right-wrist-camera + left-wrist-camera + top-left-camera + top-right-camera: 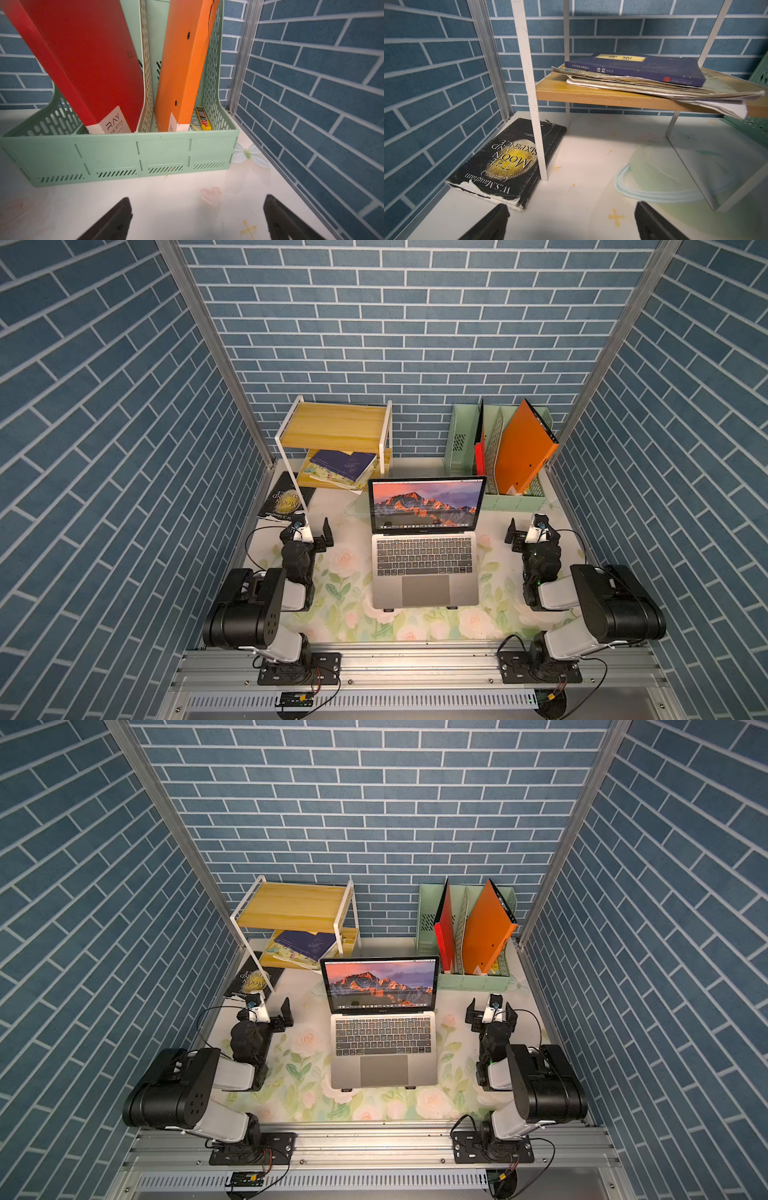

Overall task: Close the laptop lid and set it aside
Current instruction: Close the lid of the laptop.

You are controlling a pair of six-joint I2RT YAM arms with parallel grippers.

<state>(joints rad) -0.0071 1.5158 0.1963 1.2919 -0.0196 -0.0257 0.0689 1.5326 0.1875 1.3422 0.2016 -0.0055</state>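
The laptop stands open in the middle of the floral table, its front edge resting on small black feet. The laptop lid is raised and leans back, showing a mountain wallpaper. Its outer face is out of sight. My left gripper hovers open to the left of the hinge, with nothing between its fingers. On the opposite side my right gripper is open and empty too. Neither touches the laptop.
A white-framed wooden shelf with stacked books stands at the back left. A black book lies beside its leg. At the back right a green file holder holds an orange folder and a red one.
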